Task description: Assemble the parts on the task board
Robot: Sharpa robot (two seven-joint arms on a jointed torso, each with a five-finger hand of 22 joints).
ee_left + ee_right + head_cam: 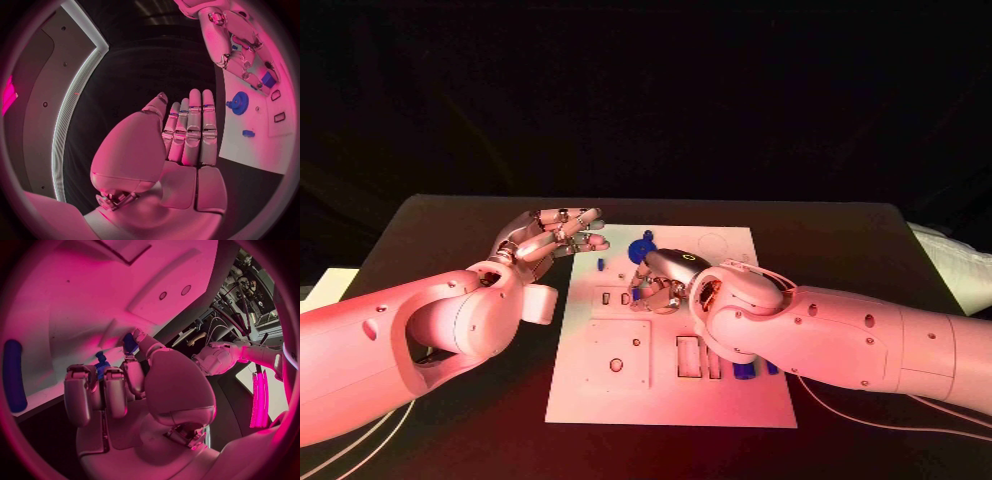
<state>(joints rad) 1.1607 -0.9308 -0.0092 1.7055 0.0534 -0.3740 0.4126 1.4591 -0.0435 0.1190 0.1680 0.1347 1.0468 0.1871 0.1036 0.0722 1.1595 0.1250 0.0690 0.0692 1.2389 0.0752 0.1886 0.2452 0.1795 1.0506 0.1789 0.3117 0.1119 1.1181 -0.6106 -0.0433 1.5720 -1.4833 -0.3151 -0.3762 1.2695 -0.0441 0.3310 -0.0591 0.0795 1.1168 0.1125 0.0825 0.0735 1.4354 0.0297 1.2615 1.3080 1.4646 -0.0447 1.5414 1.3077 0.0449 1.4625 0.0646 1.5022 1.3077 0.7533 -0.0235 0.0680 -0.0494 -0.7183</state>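
White rounded arms, silver jointed left hand (557,232), right hand (669,277).

The white task board (668,390) lies flat on the black worktop. A blue gear part (642,246) sits near its far edge; another blue part (744,369) lies beside the slots.

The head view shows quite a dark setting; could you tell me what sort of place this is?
Probably a robotics lab test bench: a black table against a dark backdrop, a white task board with cut-out slots and blue parts, and cables trailing off the table's near edge.
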